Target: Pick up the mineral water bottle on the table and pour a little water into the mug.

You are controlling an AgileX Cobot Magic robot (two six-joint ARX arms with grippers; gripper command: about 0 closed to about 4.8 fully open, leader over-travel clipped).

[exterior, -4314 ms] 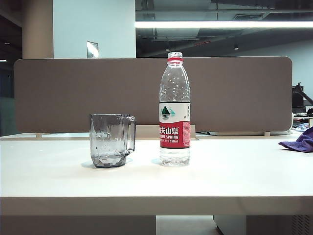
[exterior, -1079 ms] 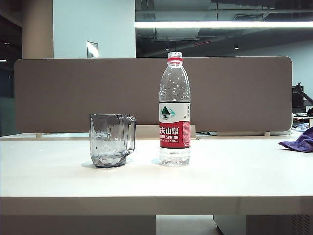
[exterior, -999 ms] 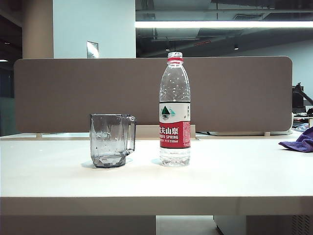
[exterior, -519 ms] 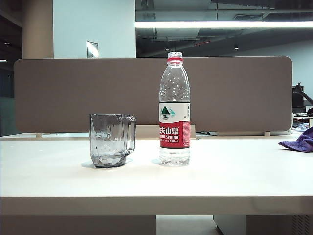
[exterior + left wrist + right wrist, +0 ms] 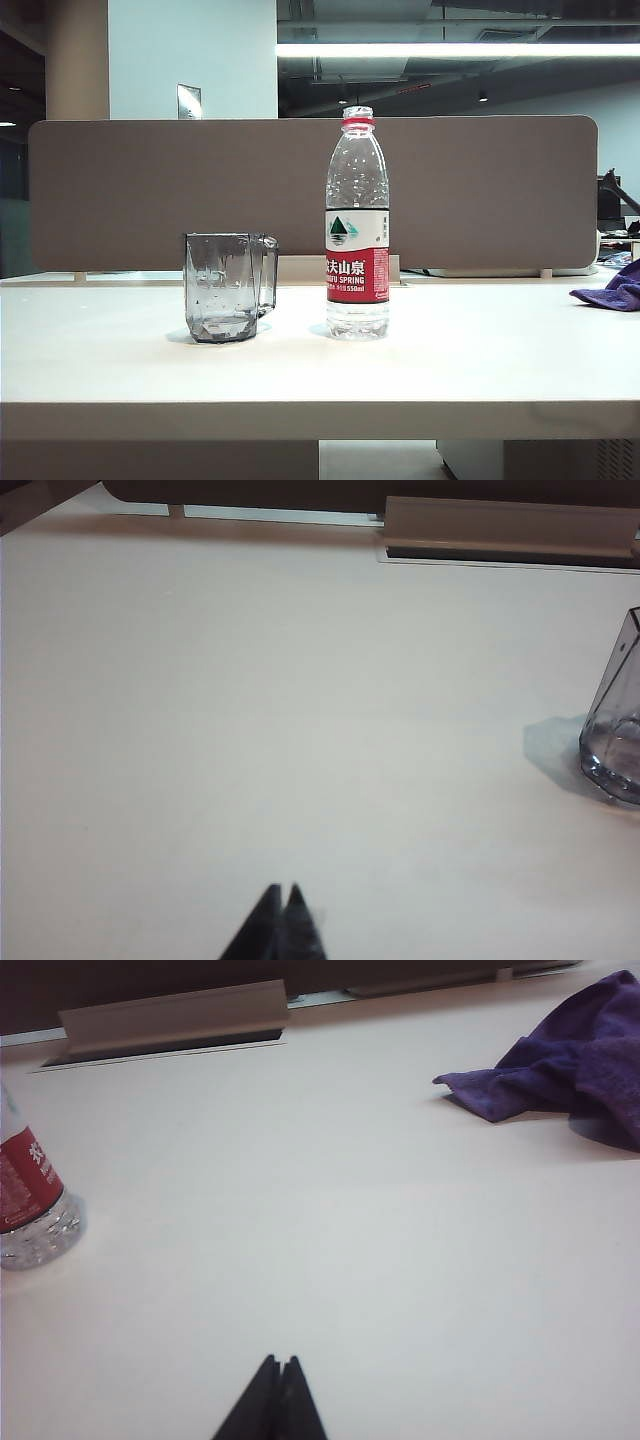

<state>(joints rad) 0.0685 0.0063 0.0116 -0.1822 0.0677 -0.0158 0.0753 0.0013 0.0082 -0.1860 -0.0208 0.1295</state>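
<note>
- Two grippers hover over the table (image 5: 480,370), neither holding anything.
- Left gripper (image 5: 283,892): fingertips pressed together, well apart from the mug (image 5: 228,287).
- Mineral water bottle (image 5: 357,225): upright, just right of the mug.
- Right gripper (image 5: 278,1362): fingertips together, between bottle and purple cloth (image 5: 570,1060).

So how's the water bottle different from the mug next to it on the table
The mineral water bottle stands about twice as tall as the mug. The bottle is clear with a red-and-white label and a red neck ring; the mug is grey-tinted, faceted and unlabelled. The mug has a squarish side handle; the bottle has none. Both stand upright, apart, on the white table, untouched by the left gripper and right gripper, both shut.
</note>
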